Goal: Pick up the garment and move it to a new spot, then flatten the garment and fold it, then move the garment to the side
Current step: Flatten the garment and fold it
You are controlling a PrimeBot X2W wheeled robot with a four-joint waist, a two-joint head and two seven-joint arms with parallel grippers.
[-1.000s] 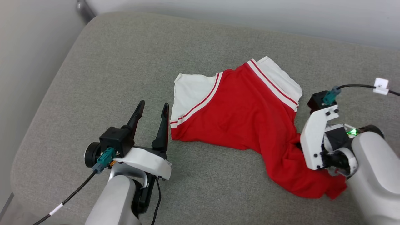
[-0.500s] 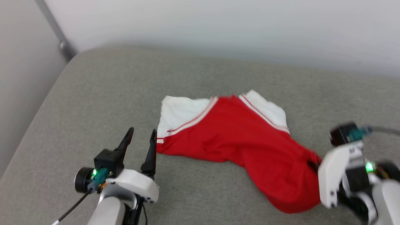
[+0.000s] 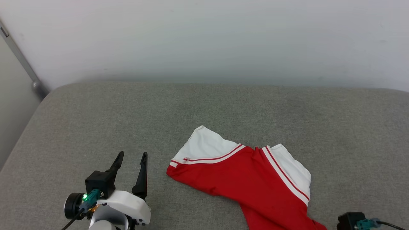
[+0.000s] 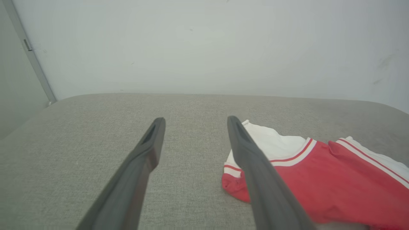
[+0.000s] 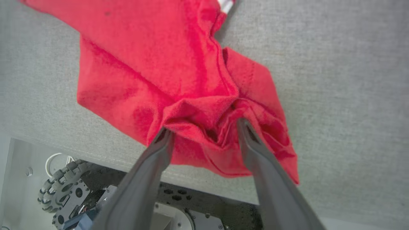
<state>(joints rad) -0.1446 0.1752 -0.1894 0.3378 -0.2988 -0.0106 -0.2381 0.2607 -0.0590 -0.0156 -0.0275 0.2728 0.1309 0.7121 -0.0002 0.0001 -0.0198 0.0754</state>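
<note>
The right gripper (image 5: 204,127) has just been opened: its fingers are spread, with bunched cloth lying loose between them. The move seems done, so flattening is next. The bright red jersey shirt with white sleeves (image 3: 249,182) is left crumpled near the front edge of the grey cloth cushion (image 3: 127,111). The left gripper (image 3: 132,155) is held wide open and empty beside a sleeve.

Cushion (image 3: 96,121): spans the lower two thirds of the head view; wall (image 3: 204,41) behind it, across the top.
Garment (image 3: 255,182): on the cushion, lower centre-right, running off the bottom edge.
Left gripper (image 3: 132,154): lower left, just left of the garment, not touching.
Right gripper (image 5: 204,126): centre of the right wrist view, jaws astride the garment's bunched end, near the cushion's edge; robot base (image 5: 60,198) beyond that edge, lower left.
</note>
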